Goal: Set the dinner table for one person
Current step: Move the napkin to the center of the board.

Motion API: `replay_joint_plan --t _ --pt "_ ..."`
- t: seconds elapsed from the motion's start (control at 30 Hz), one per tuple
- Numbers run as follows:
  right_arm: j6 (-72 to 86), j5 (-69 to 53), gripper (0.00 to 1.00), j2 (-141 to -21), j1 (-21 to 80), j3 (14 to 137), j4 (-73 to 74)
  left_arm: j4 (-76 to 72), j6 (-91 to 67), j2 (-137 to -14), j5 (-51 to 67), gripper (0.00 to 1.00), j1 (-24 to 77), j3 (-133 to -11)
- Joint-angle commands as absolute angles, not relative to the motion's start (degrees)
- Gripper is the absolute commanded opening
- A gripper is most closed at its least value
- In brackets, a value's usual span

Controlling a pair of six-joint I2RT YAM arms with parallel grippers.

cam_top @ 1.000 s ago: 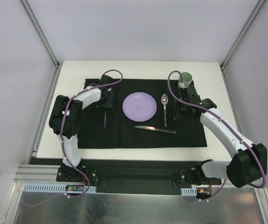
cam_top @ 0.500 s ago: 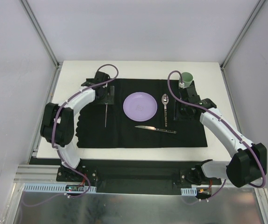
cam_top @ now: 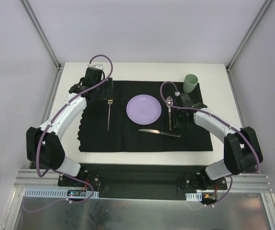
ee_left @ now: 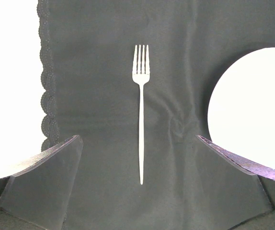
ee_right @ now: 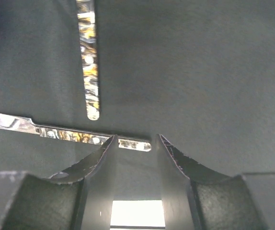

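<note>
Both arms hang over the mat [cam_top: 128, 139] covering the table's [cam_top: 142, 72] middle: left gripper [ee_left: 138, 138] spread wide, empty, above the fork [ee_left: 141, 120]; right gripper [ee_right: 136, 137] partly open, empty, by the knife's [ee_right: 56, 132] handle end.

The left arm arcs from its base toward one o'clock, the left pincer [cam_top: 106, 91] facing down, jaws spread wide. The right arm's forearm runs toward ten o'clock, the right pincer [cam_top: 175, 117] narrowly parted, gripping nothing.
</note>
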State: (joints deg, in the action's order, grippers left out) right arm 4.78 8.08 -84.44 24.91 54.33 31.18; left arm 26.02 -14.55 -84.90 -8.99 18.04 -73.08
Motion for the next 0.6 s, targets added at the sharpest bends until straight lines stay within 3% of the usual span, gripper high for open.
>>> replay_joint_plan --t 0.0,0.17,0.37,0.57 --pt "0.8 9.8 0.41 -84.0 29.0 55.1 28.5 27.2 -15.1 -82.5 -8.3 0.99 18.4 -71.7" --pt "-4.6 10.7 0.43 -79.6 35.0 54.1 29.1 27.1 -15.3 -81.2 -8.3 0.99 18.3 -69.7" --pt "-11.4 11.1 0.62 -80.8 36.5 59.4 34.6 27.1 -15.6 -80.4 -7.5 0.99 17.8 -69.3" --pt "-14.9 12.0 0.67 -83.8 36.5 61.4 35.4 27.1 -14.9 -80.0 -6.5 0.99 17.7 -69.3"
